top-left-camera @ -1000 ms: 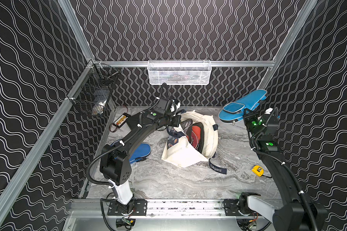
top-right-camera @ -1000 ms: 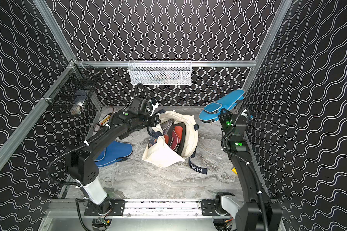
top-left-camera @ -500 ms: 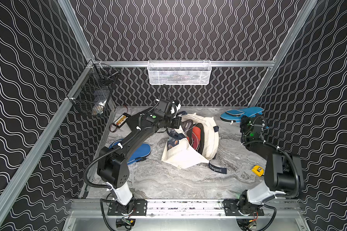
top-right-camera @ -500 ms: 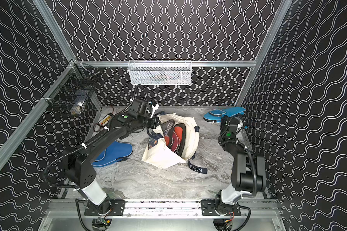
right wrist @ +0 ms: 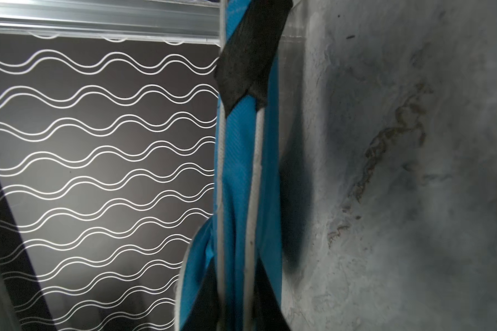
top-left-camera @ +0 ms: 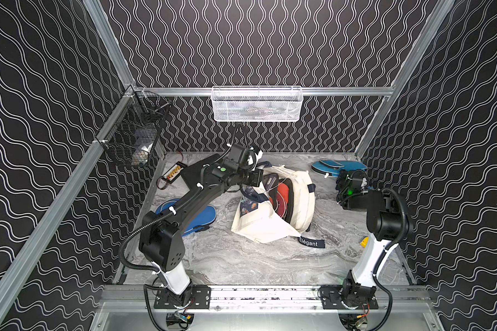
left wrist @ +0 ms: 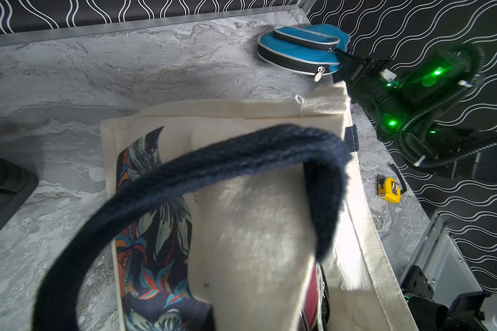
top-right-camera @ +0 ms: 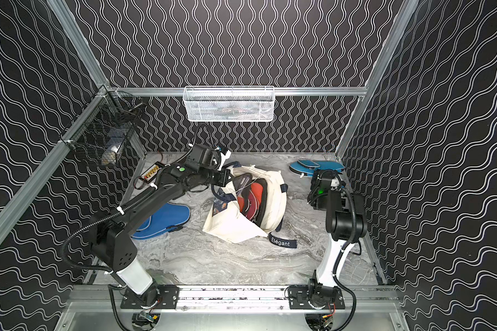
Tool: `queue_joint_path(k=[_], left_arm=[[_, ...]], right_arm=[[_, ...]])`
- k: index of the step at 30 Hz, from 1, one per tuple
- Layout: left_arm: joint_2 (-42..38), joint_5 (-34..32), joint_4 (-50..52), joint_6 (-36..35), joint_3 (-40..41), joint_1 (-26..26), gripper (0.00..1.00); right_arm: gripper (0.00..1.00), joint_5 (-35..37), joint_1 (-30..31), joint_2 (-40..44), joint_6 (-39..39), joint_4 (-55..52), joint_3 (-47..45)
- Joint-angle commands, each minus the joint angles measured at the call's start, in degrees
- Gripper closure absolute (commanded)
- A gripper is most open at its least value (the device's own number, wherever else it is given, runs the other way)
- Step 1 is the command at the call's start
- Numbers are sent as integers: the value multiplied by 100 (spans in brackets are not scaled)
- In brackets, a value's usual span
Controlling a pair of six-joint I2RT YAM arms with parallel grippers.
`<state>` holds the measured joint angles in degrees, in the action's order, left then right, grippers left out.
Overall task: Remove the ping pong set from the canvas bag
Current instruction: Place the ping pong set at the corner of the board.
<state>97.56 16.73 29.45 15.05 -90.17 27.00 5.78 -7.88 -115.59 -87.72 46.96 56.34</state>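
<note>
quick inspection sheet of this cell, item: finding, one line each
surface: marble tabletop, partly covered
job's things: canvas bag on its side, mouth open, red paddles inside; blue case in the far right corner; second blue case on the left side
clutter: tape measure
grippers: left gripper shut on the bag's navy strap; right gripper shut on the blue case
cables: black conduit along both arms
surroundings: white mesh basket, black wire basket on the rails

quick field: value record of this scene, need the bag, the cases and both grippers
bag: canvas bag lying on the table, mouth open
in bag: red item visible in the mouth
left gripper: shut on navy handle
right gripper: shut on blue case by the far right corner
second blue case: on the table, left of the bag
also: yellow tape measure
</note>
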Motion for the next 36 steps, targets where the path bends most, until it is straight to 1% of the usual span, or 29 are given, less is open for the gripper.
queue_joint_path(k=[1, 6, 9, 14, 22, 23, 25, 27, 29, 30, 31, 34, 36], left_arm=[[-75, 208, -161, 24, -5, -2, 100], [-31, 207, -159, 23, 0, 16, 100], [13, 237, -164, 24, -9, 32, 100], [43, 208, -125, -1, -25, 103, 100], [9, 173, -106, -28, -41, 136, 100], [1, 164, -98, -28, -40, 133, 100], [-17, 164, -98, -37, -33, 143, 100], [-26, 146, -81, -55, -28, 136, 100], [-26, 153, -61, -63, -40, 138, 100], [-26, 163, -75, -64, -34, 131, 100], [-30, 172, -80, -55, -34, 139, 100], [-29, 190, -80, -55, -35, 139, 100], [-11, 190, -71, -63, -36, 138, 100]], right_arm=[[86, -228, 14, -236, -401, 493, 62], [83, -358, 15, -426, -679, 536, -70], [77, -381, 6, -431, -694, 522, -149], [68, -562, -12, -417, -693, 93, -41], [38, -930, -76, -290, -465, -908, 309], [29, -962, -89, -251, -434, -1075, 345], [20, -1042, -103, -189, -295, -1328, 431], [14, -1105, -109, -110, -137, -1583, 520], [7, -1154, -111, -69, 63, -1886, 621], [3, -1149, -117, 114, 163, -2042, 677], [1, -1157, -115, 208, 318, -2247, 735], [1, -1106, -117, 502, 748, -2865, 826], [1, -989, -117, 756, 998, -3041, 754]])
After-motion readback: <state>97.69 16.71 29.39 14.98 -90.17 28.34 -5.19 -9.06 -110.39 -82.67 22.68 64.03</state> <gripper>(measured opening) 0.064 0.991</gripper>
